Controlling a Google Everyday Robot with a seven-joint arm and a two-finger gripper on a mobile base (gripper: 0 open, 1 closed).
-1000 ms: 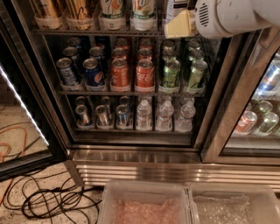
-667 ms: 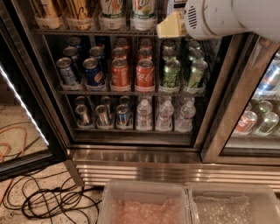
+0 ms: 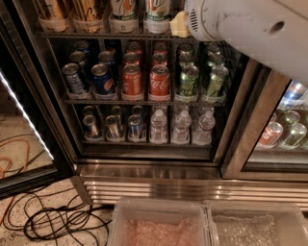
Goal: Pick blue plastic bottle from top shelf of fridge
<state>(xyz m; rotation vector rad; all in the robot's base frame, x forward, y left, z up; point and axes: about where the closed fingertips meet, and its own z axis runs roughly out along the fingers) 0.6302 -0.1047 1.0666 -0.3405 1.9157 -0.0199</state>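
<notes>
The fridge (image 3: 144, 170) stands with its left glass door open. The top shelf (image 3: 96, 35) is a dark wire rack at the top edge of the view. On it stand tan bottles (image 3: 72, 12) and two white bottles with green-red lettering (image 3: 139, 9); only their lower parts show. The blue plastic bottle is not in view; my arm covers the right end of the shelf. My gripper (image 3: 180, 24) shows only as a yellowish tip at the front rail, just right of the white bottles, ahead of my white arm (image 3: 240, 29).
Soda cans (image 3: 159, 79) fill the middle shelf. Small cans and clear water bottles (image 3: 182, 126) fill the lower shelf. The open door's lit edge (image 3: 24, 120) is at the left. Cables (image 3: 53, 221) lie on the floor. Two clear bins (image 3: 159, 226) sit in front. The right door (image 3: 284, 129) is shut.
My arm has moved left along the top shelf and fills more of the upper right. The gripper tip now sits closer to the white bottles.
</notes>
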